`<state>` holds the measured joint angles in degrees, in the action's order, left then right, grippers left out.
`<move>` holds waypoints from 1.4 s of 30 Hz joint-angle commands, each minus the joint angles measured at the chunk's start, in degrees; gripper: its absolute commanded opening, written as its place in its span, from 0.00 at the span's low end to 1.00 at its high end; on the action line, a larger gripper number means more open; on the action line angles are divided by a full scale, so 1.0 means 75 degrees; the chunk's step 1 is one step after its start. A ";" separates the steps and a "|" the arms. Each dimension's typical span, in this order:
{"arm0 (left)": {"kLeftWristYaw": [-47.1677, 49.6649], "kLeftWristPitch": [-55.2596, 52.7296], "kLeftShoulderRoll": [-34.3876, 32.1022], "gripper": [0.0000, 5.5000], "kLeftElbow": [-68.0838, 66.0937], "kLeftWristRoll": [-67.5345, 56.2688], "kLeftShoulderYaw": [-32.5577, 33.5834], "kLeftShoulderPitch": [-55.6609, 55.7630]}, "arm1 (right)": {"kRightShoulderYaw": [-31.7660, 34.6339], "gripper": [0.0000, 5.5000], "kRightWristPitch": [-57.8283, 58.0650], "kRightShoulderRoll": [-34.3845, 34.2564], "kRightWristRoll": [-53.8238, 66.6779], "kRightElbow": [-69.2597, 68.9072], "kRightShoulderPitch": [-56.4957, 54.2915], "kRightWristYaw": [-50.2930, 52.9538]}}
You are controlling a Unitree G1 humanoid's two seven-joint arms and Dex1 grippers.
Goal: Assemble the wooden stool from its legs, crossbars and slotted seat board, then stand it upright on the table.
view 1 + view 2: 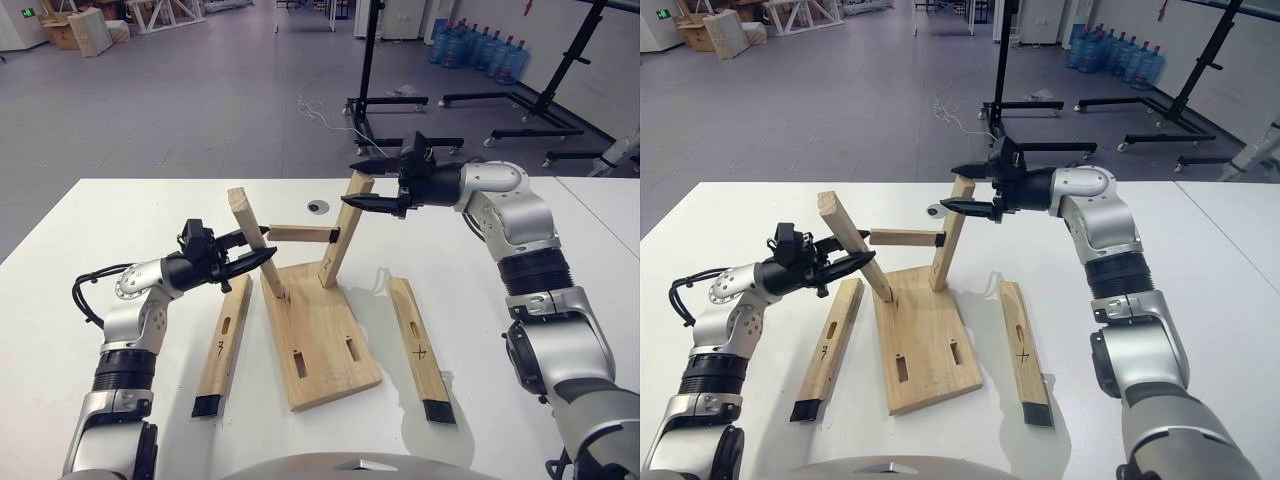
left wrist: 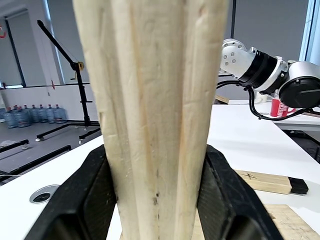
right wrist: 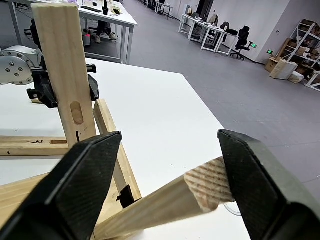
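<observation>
Low over the counter point(image 1: 100, 230), elbow bent, our left claw point(image 1: 262, 258) is clamped on the left leg point(image 1: 240, 205), which leans from the pale seat board point(image 1: 320, 345). A crossbar point(image 1: 298, 234) juts toward it from the right leg point(image 1: 338, 250); farther back our outstretched right claw point(image 1: 350, 183) gapes around its top.

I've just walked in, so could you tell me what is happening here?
The left tool is shut on one tilted wooden leg standing in the flat slotted seat board; the right tool sits open around the top of the second tilted leg. A short wooden crossbar is joined only to the second leg. Two loose wooden legs lie beside the board.
</observation>
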<state>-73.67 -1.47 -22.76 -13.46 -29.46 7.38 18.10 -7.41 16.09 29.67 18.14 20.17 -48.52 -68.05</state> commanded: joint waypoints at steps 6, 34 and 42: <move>0.0277 0.0342 -0.0039 0.37 -0.0596 0.0105 0.0113 -0.0072 | -0.0530 0.64 0.0074 0.0050 -0.0477 0.0365 0.0283 -0.0328; 0.0427 0.0203 0.0258 0.37 -0.0809 -0.0275 0.0483 0.0002 | -0.1952 0.64 -0.0871 0.0523 -0.1422 0.0358 0.0139 -0.1094; 0.0299 0.0327 0.0121 0.37 -0.1092 0.0036 0.0298 -0.0026 | -0.1991 0.64 -0.0985 0.0525 -0.1451 0.0290 -0.0010 -0.1165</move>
<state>-73.14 0.37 -20.90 -20.16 -31.10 9.75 17.69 -17.14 7.08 34.57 10.12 21.05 -53.31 -71.38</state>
